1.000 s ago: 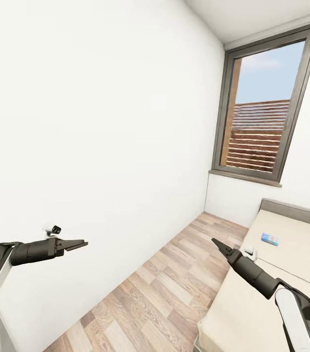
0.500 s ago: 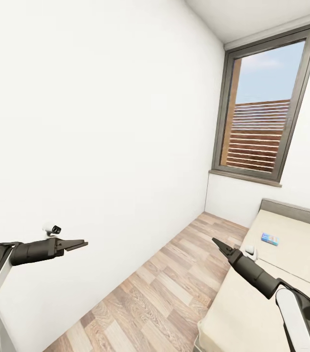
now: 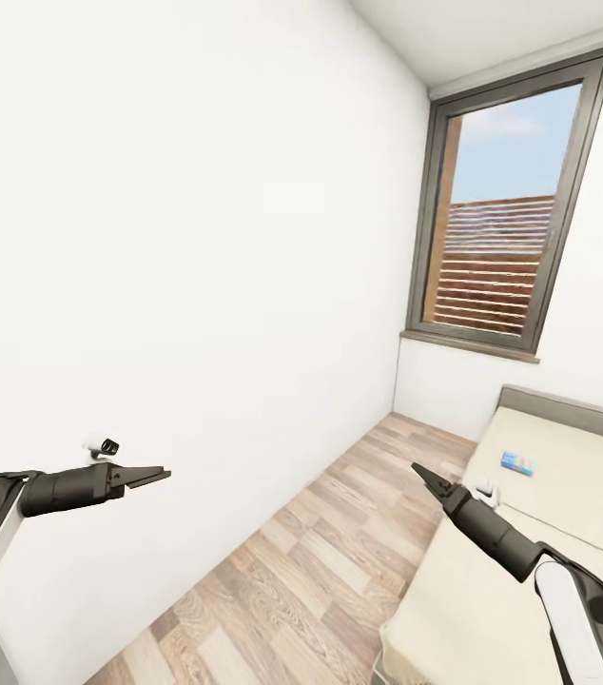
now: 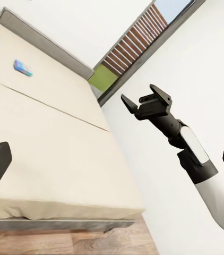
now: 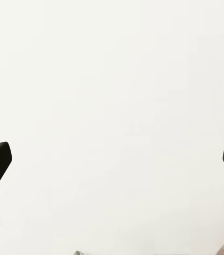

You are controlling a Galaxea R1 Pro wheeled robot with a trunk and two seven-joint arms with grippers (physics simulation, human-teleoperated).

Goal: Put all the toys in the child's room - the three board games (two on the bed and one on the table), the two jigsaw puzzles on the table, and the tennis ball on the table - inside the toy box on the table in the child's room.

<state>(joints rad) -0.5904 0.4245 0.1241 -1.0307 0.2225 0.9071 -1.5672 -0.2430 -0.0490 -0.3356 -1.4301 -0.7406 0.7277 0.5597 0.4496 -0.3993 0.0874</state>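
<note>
A small blue board game [image 3: 518, 463] lies flat on the beige bed [image 3: 568, 495] near the grey headboard, and it appears again in the left wrist view [image 4: 23, 68]. My left gripper [image 3: 154, 474] hangs open in front of the white wall, holding nothing. My right gripper [image 3: 423, 474] is open over the floor at the bed's near edge, well short of the game, and looks empty from the left wrist camera [image 4: 138, 92]. The table, toy box, jigsaw puzzles and tennis ball are out of view.
A strip of wood-plank floor [image 3: 320, 552] runs between the white wall [image 3: 197, 285] on the left and the bed. At its far end stands a tall dark-framed window [image 3: 496, 228]. The right wrist camera faces blank wall [image 5: 112, 106].
The whole picture has slid a little to the left, so the camera has turned slightly. Both arms hold the same pose and the blue game has not moved on the bed.
</note>
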